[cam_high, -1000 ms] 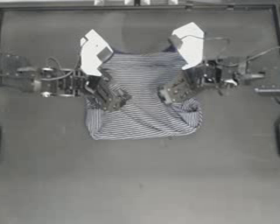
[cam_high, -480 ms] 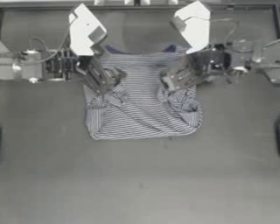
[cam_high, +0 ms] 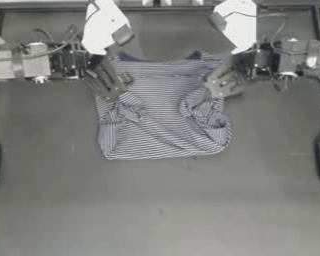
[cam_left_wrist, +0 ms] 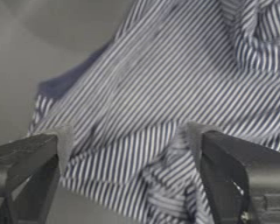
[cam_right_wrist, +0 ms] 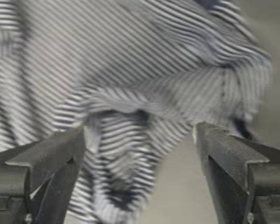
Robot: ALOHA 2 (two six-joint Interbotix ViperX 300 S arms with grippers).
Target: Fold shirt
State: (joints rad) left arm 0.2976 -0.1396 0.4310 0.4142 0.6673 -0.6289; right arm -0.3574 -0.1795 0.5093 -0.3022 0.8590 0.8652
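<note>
The top camera looks straight down on my table point(cam_high: 156, 210). My two wrist cameras look closely along each open claw, sharing the shirt point(cam_high: 159, 112) with it.

Worktop point(cam_high: 156, 210): dark, matte surface filling the frame, bare across the lower half. Lying directly on it: one striped shirt point(cam_high: 159, 112), partly folded, upper centre of the frame, sides bunched inward over the body, lower hem straight, cloth wrinkled at both sides.
</note>
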